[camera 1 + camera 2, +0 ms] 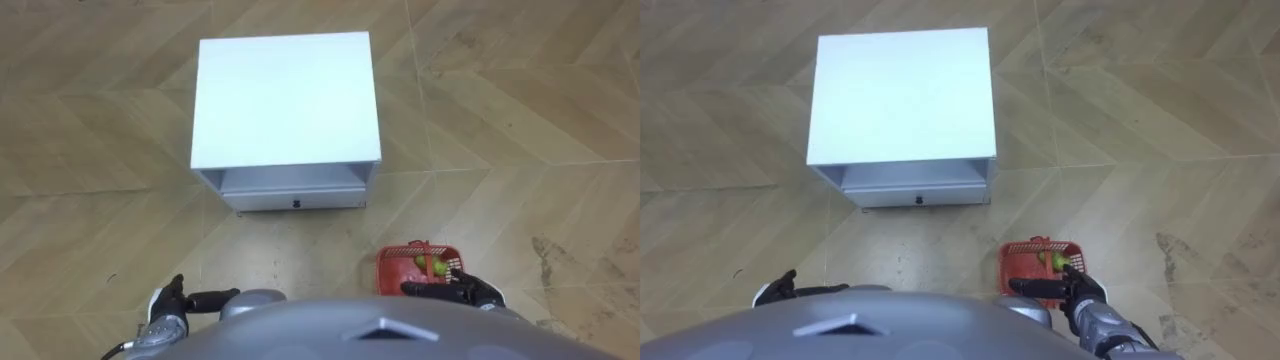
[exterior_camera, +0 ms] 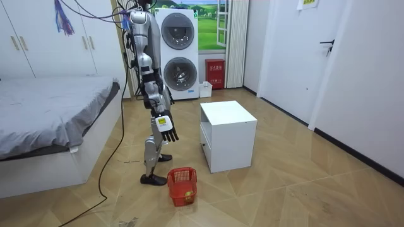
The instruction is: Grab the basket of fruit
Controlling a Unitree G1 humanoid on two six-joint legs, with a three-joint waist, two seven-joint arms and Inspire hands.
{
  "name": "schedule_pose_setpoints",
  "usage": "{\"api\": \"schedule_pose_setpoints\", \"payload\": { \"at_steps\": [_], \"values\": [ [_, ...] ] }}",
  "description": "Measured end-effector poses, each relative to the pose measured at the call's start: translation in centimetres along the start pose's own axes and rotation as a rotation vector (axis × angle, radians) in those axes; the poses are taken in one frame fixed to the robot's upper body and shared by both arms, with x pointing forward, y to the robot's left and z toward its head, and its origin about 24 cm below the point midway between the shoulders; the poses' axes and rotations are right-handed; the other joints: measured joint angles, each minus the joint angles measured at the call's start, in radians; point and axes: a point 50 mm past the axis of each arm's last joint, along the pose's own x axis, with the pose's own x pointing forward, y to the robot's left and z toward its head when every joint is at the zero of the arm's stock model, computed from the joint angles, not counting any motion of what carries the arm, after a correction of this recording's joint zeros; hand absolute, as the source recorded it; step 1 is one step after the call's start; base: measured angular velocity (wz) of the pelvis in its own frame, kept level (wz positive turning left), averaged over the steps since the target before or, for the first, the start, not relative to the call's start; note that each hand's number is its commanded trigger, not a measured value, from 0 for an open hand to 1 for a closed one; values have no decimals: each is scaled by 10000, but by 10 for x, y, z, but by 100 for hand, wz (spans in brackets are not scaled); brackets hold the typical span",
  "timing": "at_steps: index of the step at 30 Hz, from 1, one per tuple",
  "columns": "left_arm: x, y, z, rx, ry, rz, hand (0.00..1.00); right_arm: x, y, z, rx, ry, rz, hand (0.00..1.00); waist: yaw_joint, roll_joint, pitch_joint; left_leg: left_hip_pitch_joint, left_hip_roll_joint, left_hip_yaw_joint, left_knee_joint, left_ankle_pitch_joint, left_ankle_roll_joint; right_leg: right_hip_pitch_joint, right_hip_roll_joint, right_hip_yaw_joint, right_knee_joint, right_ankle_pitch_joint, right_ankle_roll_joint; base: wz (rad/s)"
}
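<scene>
Closest to you, both hands hang at the robot's sides and hold nothing. The left hand (image 1: 172, 305) shows at the lower left of the eye view, its fingers stretched out and relaxed. The right hand (image 1: 462, 291) is at the lower right, with loose, straight fingers as well. In the room view it hangs beside the thigh, well above the floor.

The basket (image 1: 392, 268) is red and stands on the wood floor (image 1: 520, 120) at the robot's right, near its foot. In the eye view you see the right hand's fingers overlapping the basket's near edge, but the room view shows the hand and basket clearly apart. There is green fruit (image 1: 437, 266) inside the basket, against its right side.

Straight ahead of you stands a white cabinet (image 1: 285, 95), and the robot stands upright facing it. The cabinet has an open slot under its top, and below that a drawer (image 1: 295, 201) pushed in. The basket lies nearer than the cabinet and off to its right, not touching it.

In the room view a bed (image 2: 50, 107) stands behind the robot. Two stacked washers (image 2: 180, 63) stand at the far wall.
</scene>
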Motion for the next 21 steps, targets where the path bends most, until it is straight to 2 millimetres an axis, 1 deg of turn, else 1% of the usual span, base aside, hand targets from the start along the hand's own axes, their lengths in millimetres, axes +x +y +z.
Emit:
{"api": "schedule_pose_setpoints", "payload": {
  "at_steps": [8,16,21],
  "values": [
    [0,0,-2,78,77,131,0,0,0,1,-51,-13,-123,0,16,-19,19,-33,1,20,-14,0,0,-48,-2,5,0,0,0,0],
    [0,2,-3,240,104,320,0,0,-1,1,-48,-22,-177,0,36,-4,14,-46,3,47,-28,0,0,-84,0,82,-2,0,0,0],
    [0,1,-1,376,37,316,0,0,-1,1,-55,-28,-175,0,23,1,3,-65,4,45,-22,0,0,-91,0,35,-1,0,0,0]
  ]
}}
